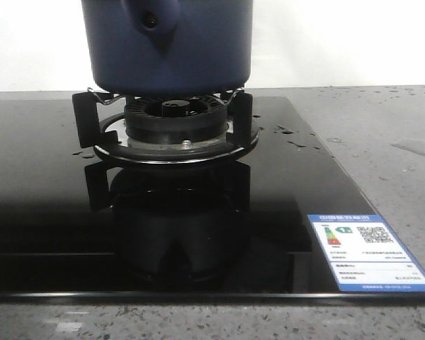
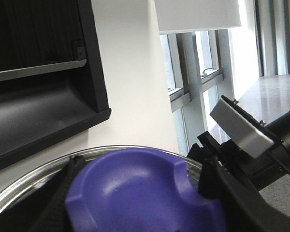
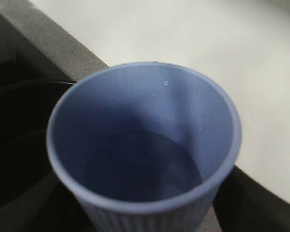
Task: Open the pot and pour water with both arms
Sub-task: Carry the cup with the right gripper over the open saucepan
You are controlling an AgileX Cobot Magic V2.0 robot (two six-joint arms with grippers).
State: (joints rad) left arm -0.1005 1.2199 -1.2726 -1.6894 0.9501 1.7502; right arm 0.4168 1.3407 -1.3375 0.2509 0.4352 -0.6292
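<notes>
The pot (image 1: 168,44) sits on the burner grate (image 1: 166,117) of the black glass hob (image 1: 49,212), its pointed handle stub with the round hole facing the front camera; its top is cut off in that view, so whether it is open cannot be read there.

On the left, the wrist camera looks down on a purple-blue knob (image 2: 145,193) set on a glass lid (image 2: 34,183) with a metal rim. The left gripper (image 2: 135,203) has dark fingers (image 2: 215,181) on either side of the knob and appears clamped on it, with the lid directly under the gripper and a wall and window beyond. The lid seems held up and tilted. The risk here is slip: a smooth rounded knob gripped from two sides could twist, and the lid would drop onto the glass hob or the pot rim.

On the right, a pale blue ribbed cup (image 3: 145,154) fills the wrist view, held in the right gripper, with water in its bottom. The gripper's dark fingers show on either side of the cup and appear closed around it. The pot's dark mouth appears to lie beside and below the cup. Droplets (image 1: 290,134) already lie on the hob and counter (image 1: 382,127). Tipping too fast or off-centre would likely spill water over the pot rim and onto the burner.
</notes>
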